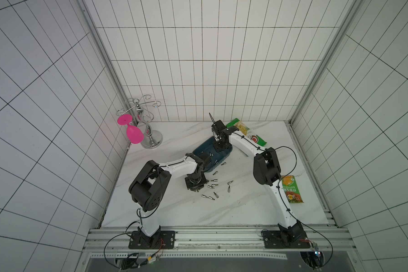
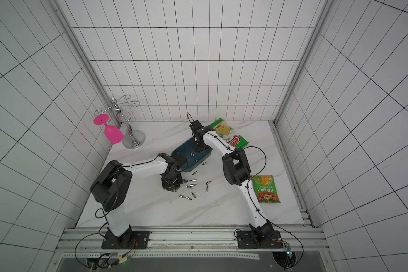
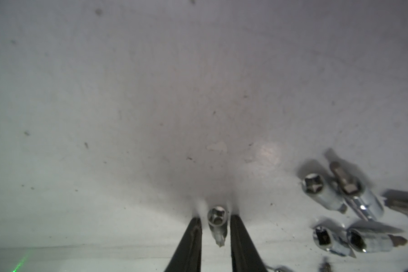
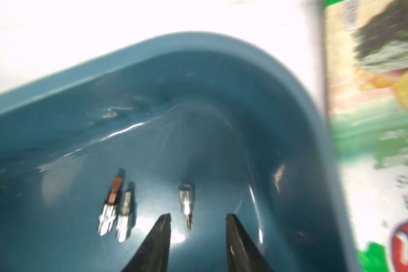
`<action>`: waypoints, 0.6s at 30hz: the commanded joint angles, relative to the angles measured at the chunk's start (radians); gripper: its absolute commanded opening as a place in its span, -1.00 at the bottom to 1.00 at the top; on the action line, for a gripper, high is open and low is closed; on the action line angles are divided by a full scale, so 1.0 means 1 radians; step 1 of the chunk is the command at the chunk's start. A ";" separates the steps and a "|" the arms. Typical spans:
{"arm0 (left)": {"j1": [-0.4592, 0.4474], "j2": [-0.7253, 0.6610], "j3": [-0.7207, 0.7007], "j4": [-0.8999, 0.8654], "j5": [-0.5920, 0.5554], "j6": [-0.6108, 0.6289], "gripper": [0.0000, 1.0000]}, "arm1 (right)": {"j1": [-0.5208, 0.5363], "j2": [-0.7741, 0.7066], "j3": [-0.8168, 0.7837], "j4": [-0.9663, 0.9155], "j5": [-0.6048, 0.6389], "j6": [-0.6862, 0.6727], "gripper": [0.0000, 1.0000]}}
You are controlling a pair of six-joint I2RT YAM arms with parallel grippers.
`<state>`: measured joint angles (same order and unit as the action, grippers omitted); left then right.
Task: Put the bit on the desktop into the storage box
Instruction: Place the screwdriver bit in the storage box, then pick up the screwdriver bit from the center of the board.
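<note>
See left gripper [image 3: 214, 220] down on the desktop [image 1: 174, 207], centre of both top views, jaws narrow and bracketing one bit [image 3: 218, 214] in the wrist view; can't tell whether actually pinched or just close either side. Count about ten loose bits [image 1: 213, 185] scattered on the marble just right of it, below the storage box [image 1: 201, 147]. Find right gripper [image 4: 198, 215] hanging inside the box, upper centre, jaws apart, holding nothing. Count three boxed bits [image 4: 186, 205] on the box floor: one just ahead of the fingertips, two side by side further left in frame. Note chips bag [image 1: 257, 139] upper right of box, snack bag [image 1: 292, 188] at right edge, pink glass [image 1: 133, 134] on rack [image 1: 149, 131] upper left.
</note>
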<state>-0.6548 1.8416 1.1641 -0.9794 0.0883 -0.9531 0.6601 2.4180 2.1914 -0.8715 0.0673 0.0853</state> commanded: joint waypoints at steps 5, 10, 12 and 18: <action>-0.002 0.051 0.014 0.023 -0.009 0.020 -0.80 | -0.005 -0.224 -0.170 0.066 0.041 0.015 -0.12; -0.002 0.053 0.017 0.025 -0.009 0.026 -1.00 | -0.002 -0.349 -0.303 0.094 0.043 0.046 -0.07; -0.003 0.048 0.017 0.022 -0.006 0.029 -1.00 | -0.002 -0.389 -0.352 0.097 0.042 0.058 -0.07; -0.002 -0.026 0.057 -0.057 -0.032 0.054 -1.00 | 0.001 -0.528 -0.542 0.097 0.038 0.119 0.02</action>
<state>-0.6548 1.8500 1.1881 -1.0046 0.0860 -0.9203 0.6605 1.9518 1.7103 -0.7673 0.0952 0.1555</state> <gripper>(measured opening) 0.111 0.507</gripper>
